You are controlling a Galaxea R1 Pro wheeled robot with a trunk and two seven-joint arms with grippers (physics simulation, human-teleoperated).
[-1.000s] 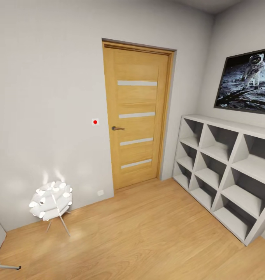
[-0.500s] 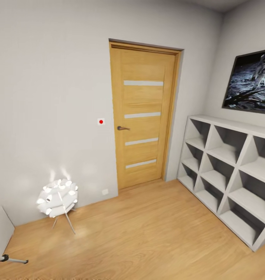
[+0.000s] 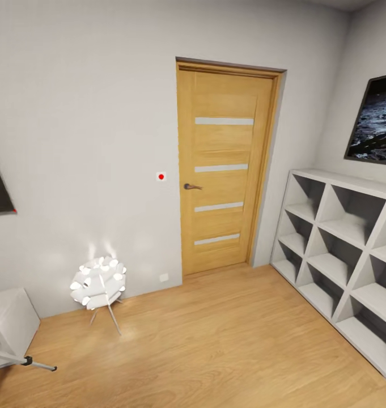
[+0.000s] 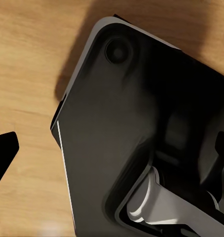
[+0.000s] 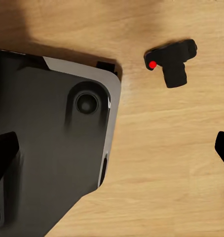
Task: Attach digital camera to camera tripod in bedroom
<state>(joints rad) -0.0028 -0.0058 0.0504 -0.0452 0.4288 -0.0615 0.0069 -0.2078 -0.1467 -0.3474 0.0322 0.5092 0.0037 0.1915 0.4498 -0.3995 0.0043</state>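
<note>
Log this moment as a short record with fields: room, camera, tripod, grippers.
room: wooden door shut, white cube shelf along the right wall, white-ball floor lamp lit by the left wall
digital camera: lying on the wood floor, beside the robot's dark base, not held
camera tripod: one leg showing at the head view's lower left edge
grippers: fingertip edges showing, state unclear

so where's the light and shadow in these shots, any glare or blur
Head view: the floor lamp glows, throwing bright patches on the wall behind it; edges stay sharp, though straight lines lean toward the corners. Right wrist view: the digital camera lies crisp on the wood floor, with soft shadow beside the robot's dark base.
</note>
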